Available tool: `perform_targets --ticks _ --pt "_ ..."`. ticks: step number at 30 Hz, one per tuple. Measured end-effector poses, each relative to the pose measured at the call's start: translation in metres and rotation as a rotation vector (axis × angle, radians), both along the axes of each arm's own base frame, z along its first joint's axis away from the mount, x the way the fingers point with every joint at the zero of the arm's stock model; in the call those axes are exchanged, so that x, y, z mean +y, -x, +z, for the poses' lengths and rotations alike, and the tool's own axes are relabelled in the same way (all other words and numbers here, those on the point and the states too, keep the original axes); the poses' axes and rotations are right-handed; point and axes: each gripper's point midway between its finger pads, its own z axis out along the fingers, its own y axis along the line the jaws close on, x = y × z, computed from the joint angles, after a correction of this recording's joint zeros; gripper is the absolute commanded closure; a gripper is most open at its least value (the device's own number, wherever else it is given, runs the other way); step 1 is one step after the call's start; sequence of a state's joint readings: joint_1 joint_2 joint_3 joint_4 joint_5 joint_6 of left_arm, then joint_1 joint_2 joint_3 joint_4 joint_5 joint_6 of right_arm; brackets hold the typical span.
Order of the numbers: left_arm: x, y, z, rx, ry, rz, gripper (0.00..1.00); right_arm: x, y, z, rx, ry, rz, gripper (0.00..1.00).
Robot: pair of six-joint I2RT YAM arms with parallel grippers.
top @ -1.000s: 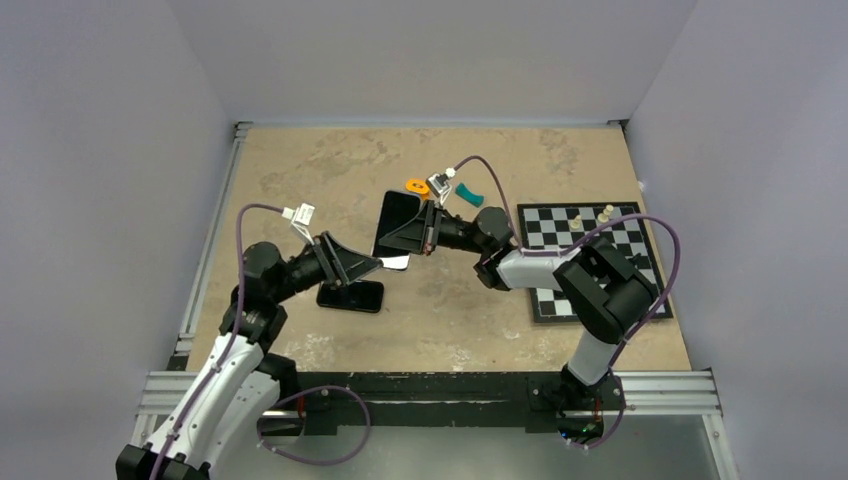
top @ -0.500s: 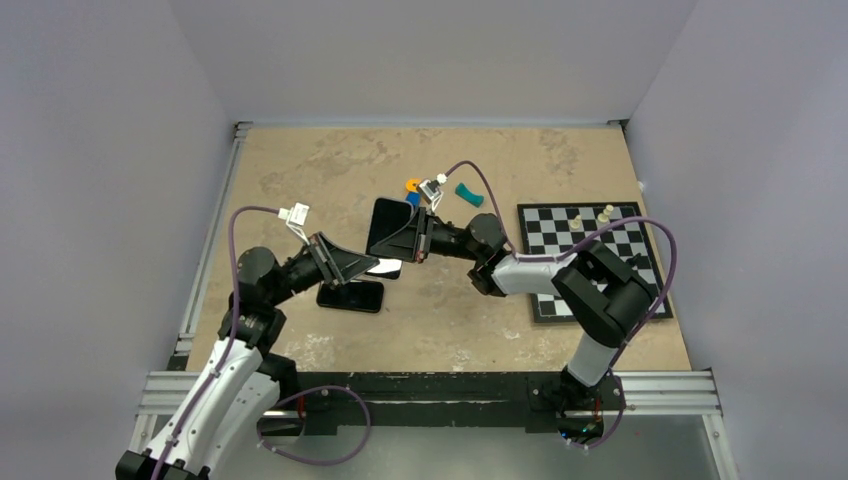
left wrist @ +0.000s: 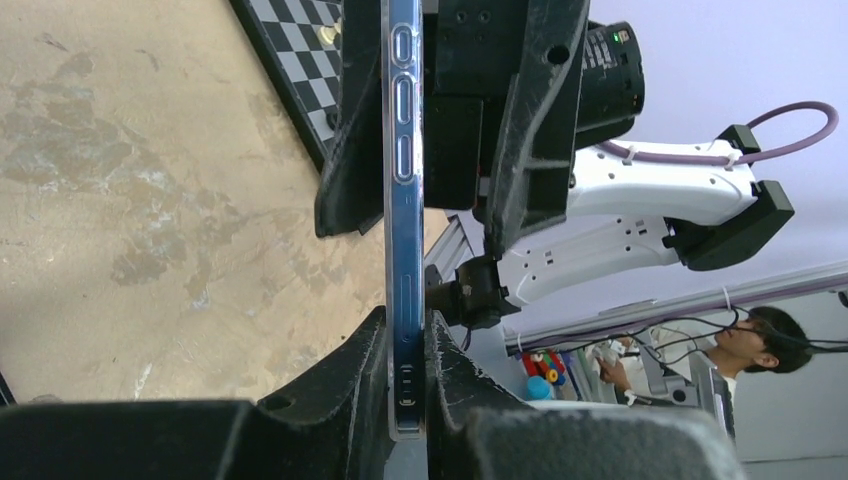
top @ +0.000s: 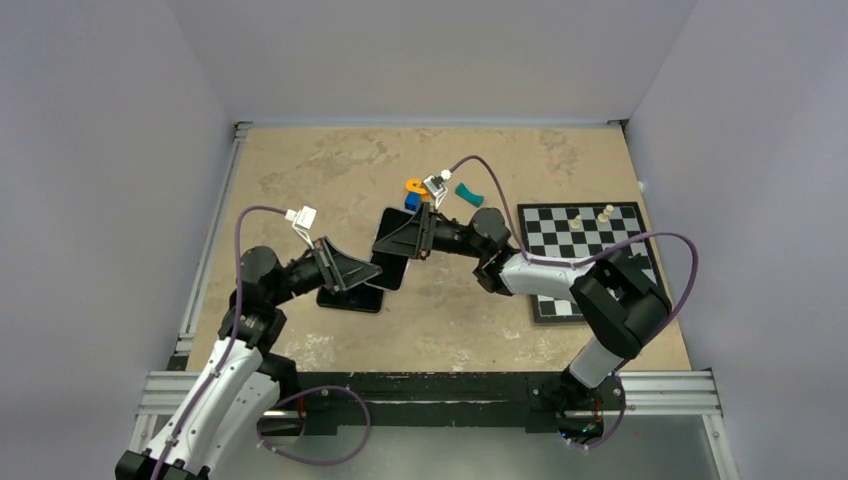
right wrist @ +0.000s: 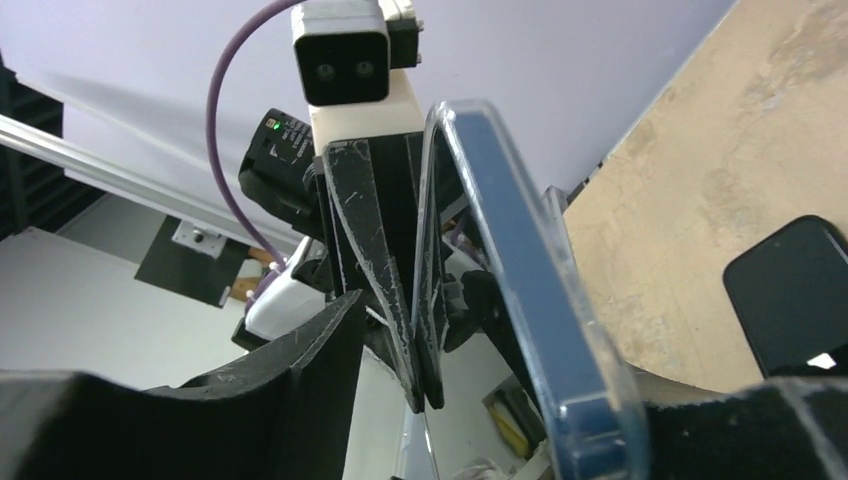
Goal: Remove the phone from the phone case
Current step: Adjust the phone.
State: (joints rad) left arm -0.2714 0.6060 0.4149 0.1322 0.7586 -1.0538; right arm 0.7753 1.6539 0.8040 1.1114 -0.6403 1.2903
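Left hand (left wrist: pixel 405 335) clamps cased phone (left wrist: pixel 404 230) by its bottom end as anchor; right hand (left wrist: pixel 425 190), jaws slack astride the top, prob. set to peel the case (left wrist: pixel 388 100).

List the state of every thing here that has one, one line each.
cased phone: in its clear case, held off the table.
left claw: shut on the cased phone.
right claw: open, fingers astride the cased phone.
black phone: lying flat on the table.
chess pieces: standing on the chessboard.
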Motion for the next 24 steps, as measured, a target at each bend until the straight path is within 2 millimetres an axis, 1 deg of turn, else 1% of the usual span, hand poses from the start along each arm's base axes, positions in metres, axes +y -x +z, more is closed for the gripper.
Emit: perform_targets --ticks 3,8,12,13,16,18,22,24 --pt "0.000 0.005 0.001 -0.013 -0.008 -0.017 1.00 -0.008 -0.007 0.001 -0.024 0.026 -0.023 0.46" --pt "0.000 0.011 0.007 -0.037 -0.007 -0.034 1.00 -0.028 -0.019 0.014 -0.083 0.025 -0.053 0.56" --pt "-0.001 0.014 0.013 -0.053 -0.002 -0.049 1.00 -0.043 -0.025 0.021 -0.119 -0.008 -0.052 0.69" --pt "-0.001 0.014 0.014 -0.056 -0.001 -0.052 1.00 -0.045 -0.026 0.024 -0.125 -0.019 -0.047 0.68" --pt "-0.002 0.015 0.016 -0.066 0.006 -0.061 1.00 -0.047 -0.024 0.027 -0.135 -0.041 -0.027 0.55" --pt "-0.002 0.015 0.018 -0.069 0.012 -0.061 1.00 -0.047 -0.021 0.028 -0.140 -0.053 -0.015 0.51" --pt "-0.003 0.013 0.023 -0.055 0.037 -0.058 1.00 -0.045 -0.015 0.033 -0.164 -0.071 0.006 0.55" --pt "-0.003 0.012 0.026 -0.056 0.048 -0.057 1.00 -0.043 -0.010 0.034 -0.173 -0.079 0.017 0.61"
